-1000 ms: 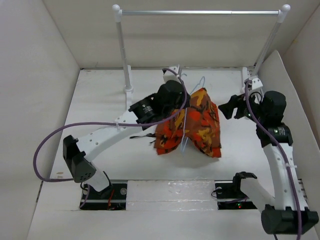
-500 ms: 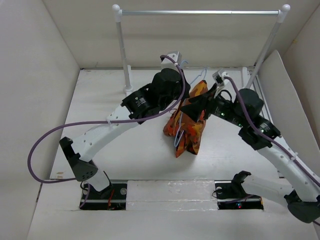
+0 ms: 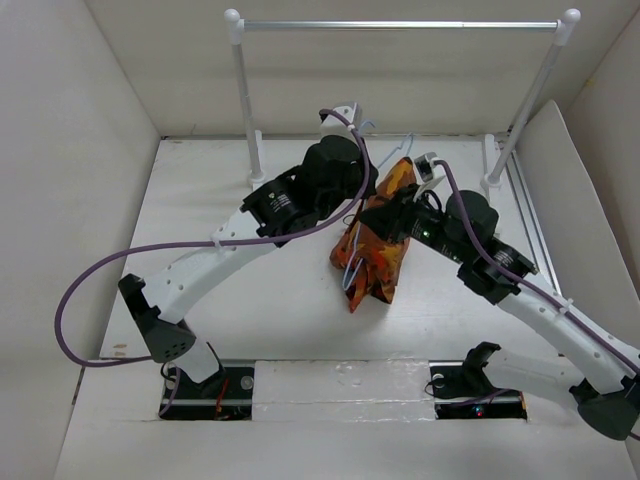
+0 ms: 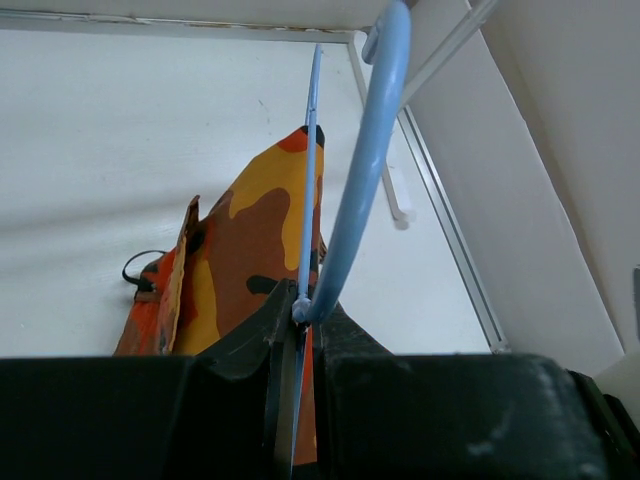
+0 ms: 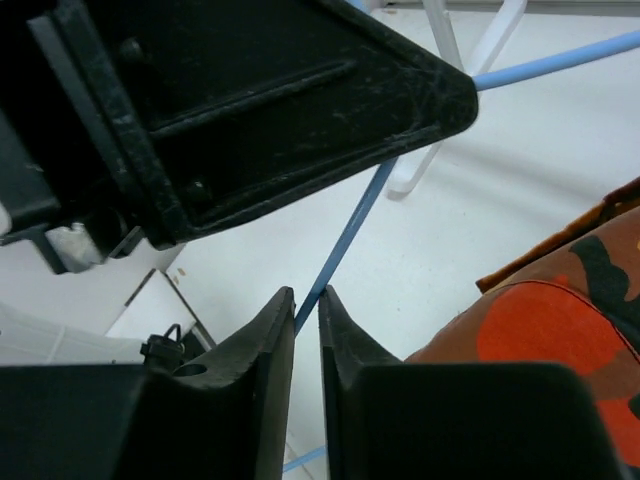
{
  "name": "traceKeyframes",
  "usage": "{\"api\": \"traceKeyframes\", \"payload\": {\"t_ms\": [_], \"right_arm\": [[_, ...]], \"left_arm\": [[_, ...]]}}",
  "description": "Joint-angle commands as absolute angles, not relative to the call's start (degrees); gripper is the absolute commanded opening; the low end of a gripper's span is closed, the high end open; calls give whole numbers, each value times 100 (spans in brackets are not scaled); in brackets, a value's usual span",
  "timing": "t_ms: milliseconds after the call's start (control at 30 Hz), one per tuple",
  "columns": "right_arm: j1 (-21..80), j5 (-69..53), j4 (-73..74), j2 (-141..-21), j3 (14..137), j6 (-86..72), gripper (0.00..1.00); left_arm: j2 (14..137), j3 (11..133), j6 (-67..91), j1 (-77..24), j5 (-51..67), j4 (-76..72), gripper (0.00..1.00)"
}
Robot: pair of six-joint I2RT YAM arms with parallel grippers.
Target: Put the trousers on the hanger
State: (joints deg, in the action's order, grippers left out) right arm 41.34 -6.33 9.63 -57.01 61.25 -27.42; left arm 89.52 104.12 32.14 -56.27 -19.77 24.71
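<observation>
The camouflage trousers (image 3: 375,255) hang draped over the pale blue wire hanger (image 3: 350,275), bunched into a narrow bundle at mid-table. My left gripper (image 3: 365,192) is shut on the hanger's neck. In the left wrist view the hook (image 4: 365,160) rises from between the jaws (image 4: 298,315), with the trousers (image 4: 250,240) beyond. My right gripper (image 3: 382,215) has come in from the right beside the left one. Its jaws (image 5: 306,295) stand nearly together, pinching a straight wire of the hanger (image 5: 350,235). The trousers (image 5: 540,330) lie to its right.
A white-posted rail with a silver crossbar (image 3: 400,24) stands at the back; its posts (image 3: 245,110) rise from feet on the table. One foot (image 5: 440,150) shows behind the hanger wire. White walls enclose the table on three sides. The left gripper's black body (image 5: 250,100) hangs close above the right jaws.
The right arm swung left from the table's right side to the hanger, and its jaws closed from wide open onto the wire. The trousers turned from a broad spread to a narrow bundle.
</observation>
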Motion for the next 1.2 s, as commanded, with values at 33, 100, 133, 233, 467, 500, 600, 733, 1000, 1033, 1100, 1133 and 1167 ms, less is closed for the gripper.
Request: {"api": "traceKeyframes", "payload": {"t_ms": [33, 100, 133, 233, 467, 500, 600, 733, 1000, 1033, 1100, 1133, 1167], "right_arm": [[4113, -658, 98, -5739, 5810, -3155, 15], [4061, -843, -210, -5809, 5739, -3295, 22], [4061, -870, -211, -5836, 5731, -3313, 22], [4061, -967, -386, -5906, 5687, -3410, 19], [3955, -1283, -993, -6029, 5590, -3586, 0], [3955, -1275, -1028, -5994, 5607, -3595, 0], [3798, -1449, -1335, -5924, 5616, -3656, 0], [3385, -1862, -1661, -5748, 5704, -3841, 0], [2226, -2907, -1477, -5915, 6555, -3920, 0], [2119, -2987, -1442, -5967, 6626, -3903, 0], [1769, -3364, -1415, -6178, 6784, -3841, 0], [1558, -3540, -1372, -6309, 7029, -3806, 0], [1556, -3542, -1371, -6311, 7031, -3806, 0]], "left_arm": [[8526, 10644, 3313, -5643, -1942, 1389, 0], [8517, 10635, 3305, -5643, -1951, 1336, 0], [8517, 10643, 3313, -5643, -1960, 1345, 0], [8517, 10705, 3287, -5643, -1969, 1318, 0], [8499, 10652, 3252, -5643, -2004, 1283, 0], [8490, 10626, 3243, -5643, -2013, 1283, 0], [8438, 10582, 3217, -5643, -2004, 1257, 0], [8377, 10635, 3173, -5643, -1951, 1240, 17], [8323, 11187, 2901, -5379, -1653, 1143, 65], [8349, 11406, 2866, -5379, -1661, 1186, 68], [8367, 11592, 2769, -5379, -1652, 1248, 68], [8298, 11628, 2734, -5379, -1644, 1292, 66], [8297, 11628, 2733, -5379, -1644, 1292, 66]]}}
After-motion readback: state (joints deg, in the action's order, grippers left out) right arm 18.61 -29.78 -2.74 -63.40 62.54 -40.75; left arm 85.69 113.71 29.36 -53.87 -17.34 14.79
